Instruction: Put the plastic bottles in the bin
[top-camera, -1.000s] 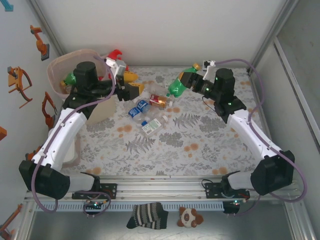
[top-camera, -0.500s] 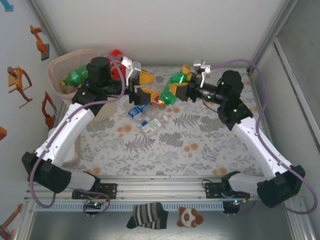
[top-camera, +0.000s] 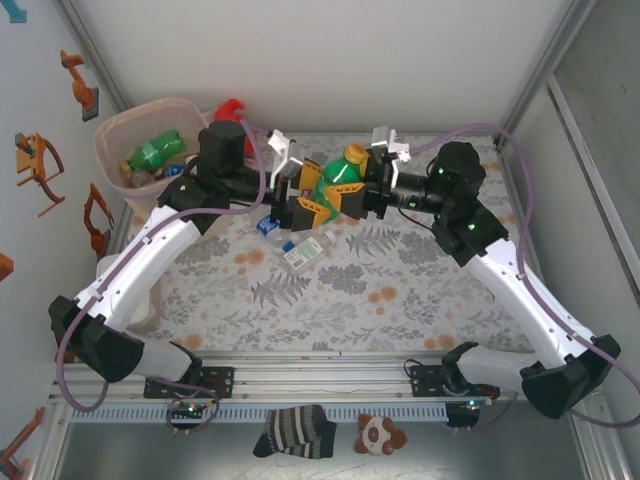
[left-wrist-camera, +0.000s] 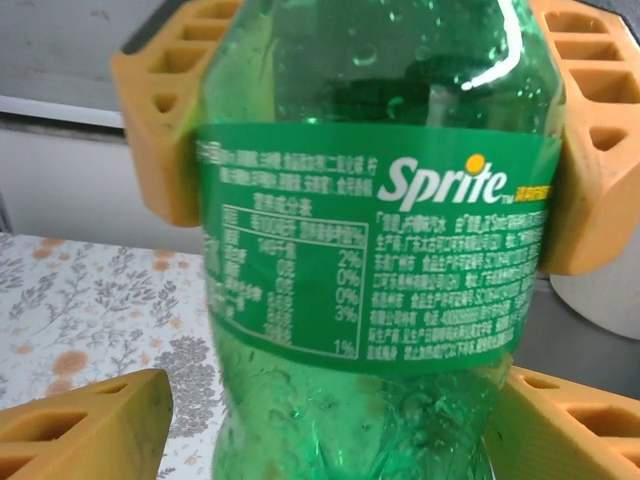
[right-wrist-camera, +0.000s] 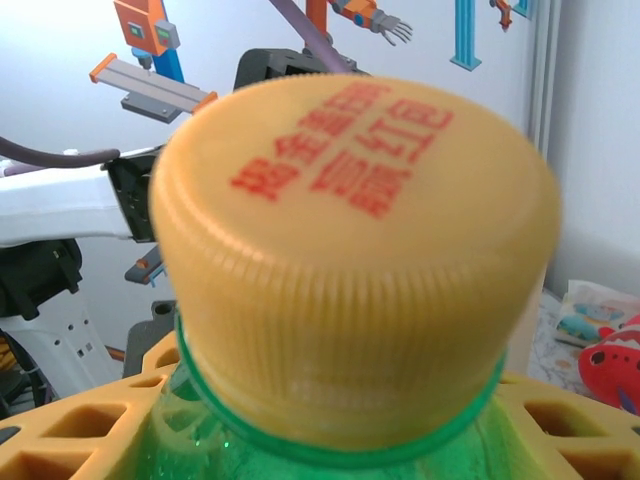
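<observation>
Well, from the top camera I see the green bottle (top-camera: 338, 182) held above the table's (top-camera: 420, 290) far middle, well apart from the bin (top-camera: 104, 150) at far left. My right claw (top-camera: 352, 192) is clamped on it; my left claw (top-camera: 312, 192) stands wide, straddling its lower part. On the left wrist, the bottle (left-wrist-camera: 380, 250) sits between my own lower fingers (left-wrist-camera: 90, 425), a gap beside the left one. On the right wrist, the yellow cap (right-wrist-camera: 350, 250) faces me, fingers (right-wrist-camera: 80, 435) pinching the shoulder below.
</observation>
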